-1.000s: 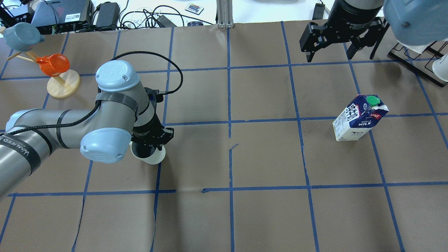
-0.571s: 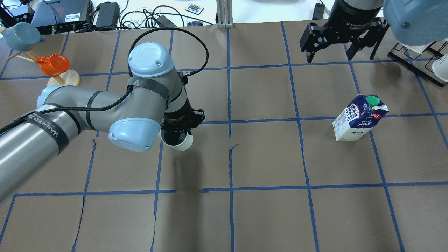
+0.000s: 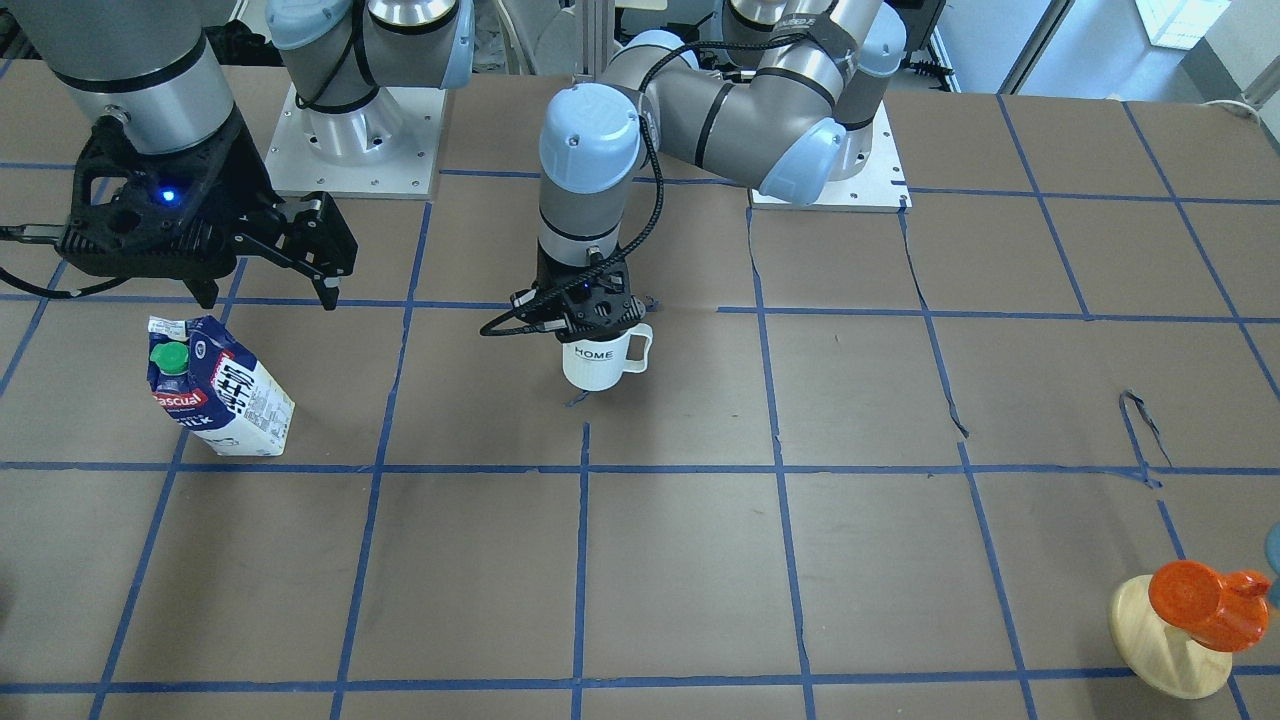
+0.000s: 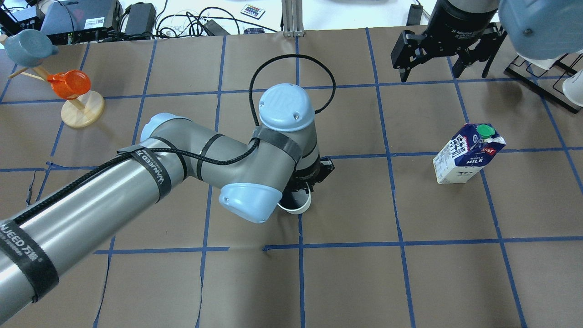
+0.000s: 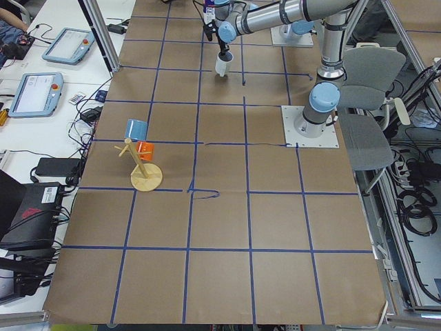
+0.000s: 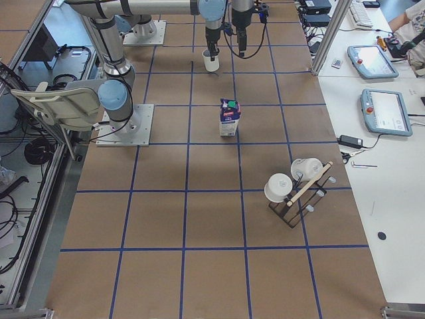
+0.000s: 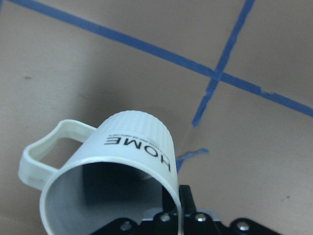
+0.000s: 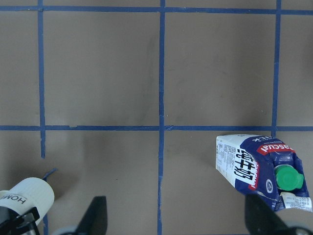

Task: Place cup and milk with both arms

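Observation:
My left gripper [image 3: 585, 318] is shut on the rim of the white "HOME" cup [image 3: 600, 358], holding it near the table's middle, close over a blue tape crossing. The cup also shows in the overhead view [image 4: 298, 206] and fills the left wrist view [image 7: 117, 166], slightly tilted. Its base is clear of the table. The milk carton [image 4: 467, 152] stands upright on the right side, also seen from the front [image 3: 220, 395] and in the right wrist view [image 8: 259, 164]. My right gripper [image 4: 444, 68] is open and empty, high above the table beyond the carton.
A wooden mug tree [image 4: 82, 109] with an orange and a blue cup stands at the far left. A black rack [image 6: 295, 193] with white cups stands at the far right. Cables and electronics [image 4: 91, 20] lie beyond the table's far edge.
My left arm has carried the cup to the right, from the left side to the table's middle. The right gripper and the milk carton have not moved.

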`<action>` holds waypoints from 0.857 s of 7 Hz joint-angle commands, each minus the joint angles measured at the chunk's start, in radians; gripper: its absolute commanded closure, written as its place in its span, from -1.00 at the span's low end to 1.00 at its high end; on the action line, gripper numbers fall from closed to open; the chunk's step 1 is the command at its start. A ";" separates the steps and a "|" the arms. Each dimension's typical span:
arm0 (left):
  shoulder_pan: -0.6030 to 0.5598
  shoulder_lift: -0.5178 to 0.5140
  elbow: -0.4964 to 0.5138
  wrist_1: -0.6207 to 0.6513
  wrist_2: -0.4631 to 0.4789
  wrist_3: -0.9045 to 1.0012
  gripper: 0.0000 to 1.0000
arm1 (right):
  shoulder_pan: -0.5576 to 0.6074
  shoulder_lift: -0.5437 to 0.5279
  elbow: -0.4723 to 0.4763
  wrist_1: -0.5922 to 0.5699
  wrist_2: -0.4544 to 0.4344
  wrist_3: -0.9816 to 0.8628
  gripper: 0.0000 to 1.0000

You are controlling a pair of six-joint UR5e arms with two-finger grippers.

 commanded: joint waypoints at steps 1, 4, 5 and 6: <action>-0.026 -0.014 0.001 -0.004 0.003 -0.003 0.10 | -0.001 0.000 0.002 0.001 -0.001 0.001 -1.00; -0.007 0.018 0.045 -0.059 0.023 0.076 -1.00 | -0.001 0.000 0.002 0.001 -0.001 -0.001 -1.00; 0.037 0.041 0.118 -0.163 0.026 0.148 -0.97 | -0.002 0.000 0.002 0.001 -0.009 -0.008 -1.00; 0.083 0.073 0.213 -0.300 0.027 0.303 -0.94 | -0.004 0.000 0.002 0.001 -0.021 -0.015 -1.00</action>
